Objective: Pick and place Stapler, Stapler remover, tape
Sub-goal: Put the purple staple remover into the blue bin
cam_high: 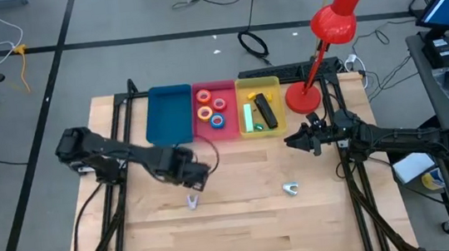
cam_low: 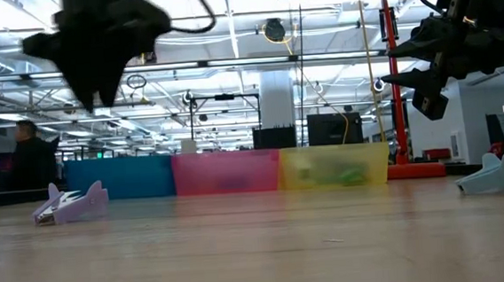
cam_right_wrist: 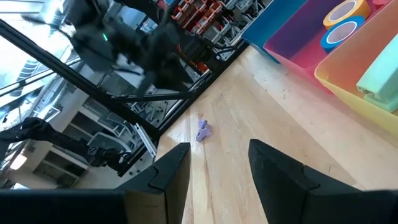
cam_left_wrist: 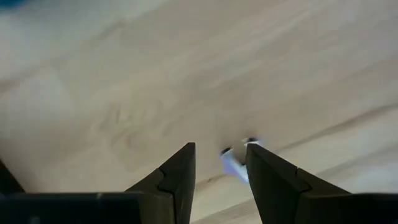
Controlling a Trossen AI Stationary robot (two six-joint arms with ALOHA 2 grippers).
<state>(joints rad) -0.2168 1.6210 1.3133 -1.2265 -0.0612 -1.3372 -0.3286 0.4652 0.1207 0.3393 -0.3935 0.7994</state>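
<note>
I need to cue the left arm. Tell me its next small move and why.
Probably lower the left gripper straight down. Its fingers are open, and the small pale purple clawed staple remover lies on the wooden table just ahead of them, showing between the fingertips in the left wrist view. The low view shows the gripper well above the table. The right gripper waits open near the yellow bin.

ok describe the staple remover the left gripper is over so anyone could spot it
Start at the three bins along the table's far edge. Come toward the near edge from the blue one: the left gripper hangs open there, and just beyond lies the purple staple remover. Its twin, farther right, is pale blue-white.
</note>
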